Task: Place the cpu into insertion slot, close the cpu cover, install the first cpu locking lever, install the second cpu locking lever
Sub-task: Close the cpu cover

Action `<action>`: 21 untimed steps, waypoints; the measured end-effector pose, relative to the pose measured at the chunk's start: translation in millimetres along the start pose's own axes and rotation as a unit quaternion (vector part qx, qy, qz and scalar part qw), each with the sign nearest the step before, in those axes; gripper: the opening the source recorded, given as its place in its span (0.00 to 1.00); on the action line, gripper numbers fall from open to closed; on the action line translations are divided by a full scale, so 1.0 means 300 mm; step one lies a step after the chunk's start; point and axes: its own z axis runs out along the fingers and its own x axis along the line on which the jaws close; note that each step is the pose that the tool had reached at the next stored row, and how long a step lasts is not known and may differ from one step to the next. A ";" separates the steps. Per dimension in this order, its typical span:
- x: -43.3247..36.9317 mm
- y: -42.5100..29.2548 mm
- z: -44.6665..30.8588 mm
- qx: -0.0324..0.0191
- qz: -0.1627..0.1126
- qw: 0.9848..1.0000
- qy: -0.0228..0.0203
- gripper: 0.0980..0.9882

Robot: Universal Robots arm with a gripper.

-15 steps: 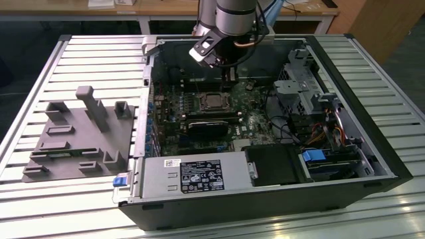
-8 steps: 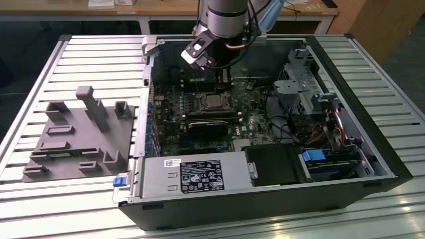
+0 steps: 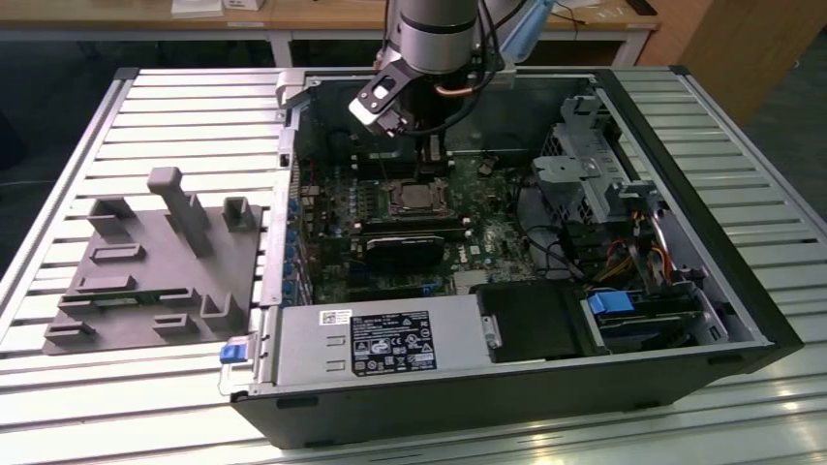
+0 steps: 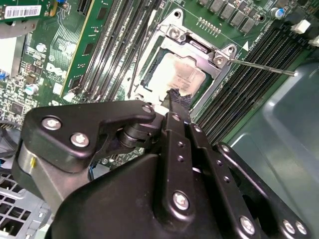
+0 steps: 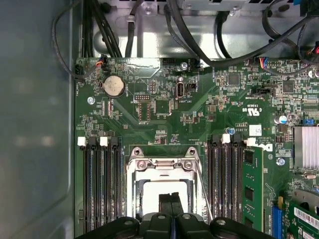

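**Operator:** Over the green circuit board (image 5: pixel 164 114), where is the gripper (image 4: pixel 177 97) standing, and what is it carrying?

**Technician:** It is hanging directly above the insertion slot (image 4: pixel 145 83), with its two fingers (image 5: pixel 165 204) pressed together and pinching nothing. The cpu (image 4: pixel 172 74) is lying flat in the slot. The cpu cover (image 5: pixel 162 174) is appearing to lie down over it, with the silvery top showing through the window.

**Operator:** What is risking failure at this stage?

**Technician:** A thin locking lever (image 4: pixel 259 67) is sticking out sideways, unlatched, so nothing is clamping the cover. If the tip is descending off-centre, it is likely pressing on the chip's bare top rather than the frame, scratching it or tilting it on the contacts. A glancing touch on the lever is also risking springing it and lifting the cover.
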 end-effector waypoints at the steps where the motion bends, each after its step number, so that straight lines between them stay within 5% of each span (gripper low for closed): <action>1: 0.000 0.000 0.000 0.000 0.000 1.000 0.000 0.00; 12: 0.000 0.000 0.000 -0.001 -0.046 0.999 0.001 0.00; 21: 0.000 0.000 0.000 -0.002 -0.105 0.994 0.002 0.00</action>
